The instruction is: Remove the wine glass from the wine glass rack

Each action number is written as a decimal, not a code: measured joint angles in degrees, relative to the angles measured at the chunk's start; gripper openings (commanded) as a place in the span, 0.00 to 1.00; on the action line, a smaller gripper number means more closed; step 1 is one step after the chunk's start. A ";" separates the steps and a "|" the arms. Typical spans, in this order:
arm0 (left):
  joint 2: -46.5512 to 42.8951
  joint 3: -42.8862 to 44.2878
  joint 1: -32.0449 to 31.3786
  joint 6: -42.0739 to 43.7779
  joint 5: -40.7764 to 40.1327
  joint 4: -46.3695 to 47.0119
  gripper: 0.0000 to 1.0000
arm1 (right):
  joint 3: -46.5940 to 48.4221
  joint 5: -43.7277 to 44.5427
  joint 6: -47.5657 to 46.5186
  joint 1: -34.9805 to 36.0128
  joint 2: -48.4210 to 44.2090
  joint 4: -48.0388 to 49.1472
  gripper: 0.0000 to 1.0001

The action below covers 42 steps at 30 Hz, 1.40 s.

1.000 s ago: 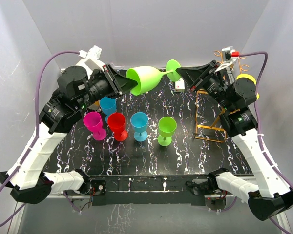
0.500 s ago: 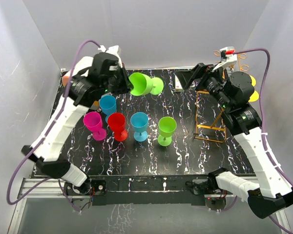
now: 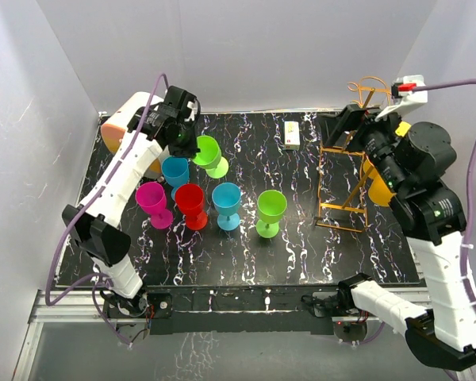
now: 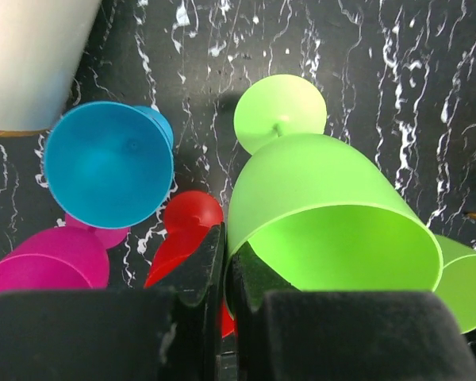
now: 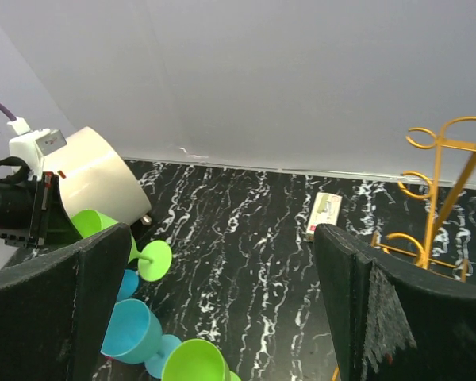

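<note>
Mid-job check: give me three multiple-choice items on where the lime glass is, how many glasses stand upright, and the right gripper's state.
1. Where is the tilted lime glass?
A) lying loose on its side
B) held by the left gripper
C) standing upright by itself

2. How many glasses stand upright on the table?
A) three
B) five
C) eight

3. The right gripper is:
A) open, empty
B) shut on a glass
C) shut, empty

Key:
1 B, it pinches the rim.
2 B, magenta glass, red glass, green glass, front blue glass, back blue glass.
3 A, wide gap, nothing between.
</note>
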 measured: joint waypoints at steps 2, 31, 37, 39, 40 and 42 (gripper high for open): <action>0.31 -2.01 0.11 0.59 0.48 0.76 0.00 | 0.00 0.87 -1.29 0.00 -1.40 -1.18 0.98; 10.97 -7.34 1.25 5.01 3.37 2.32 0.24 | 3.34 7.65 -5.79 0.00 -6.80 -6.80 0.98; 10.97 -4.70 1.25 5.22 4.15 1.60 0.38 | 3.52 9.81 -7.39 0.00 -6.75 -8.50 0.98; 10.97 -2.89 1.25 5.44 4.68 1.29 0.43 | 4.42 11.58 -8.35 0.00 -6.14 -10.47 0.98; 10.97 -1.95 1.25 5.49 4.94 1.14 0.45 | 4.92 12.59 -8.96 0.00 -5.73 -11.32 0.98; 10.86 -0.59 1.25 5.66 5.68 1.05 0.52 | 6.08 15.54 -10.47 0.00 -4.66 -13.42 0.98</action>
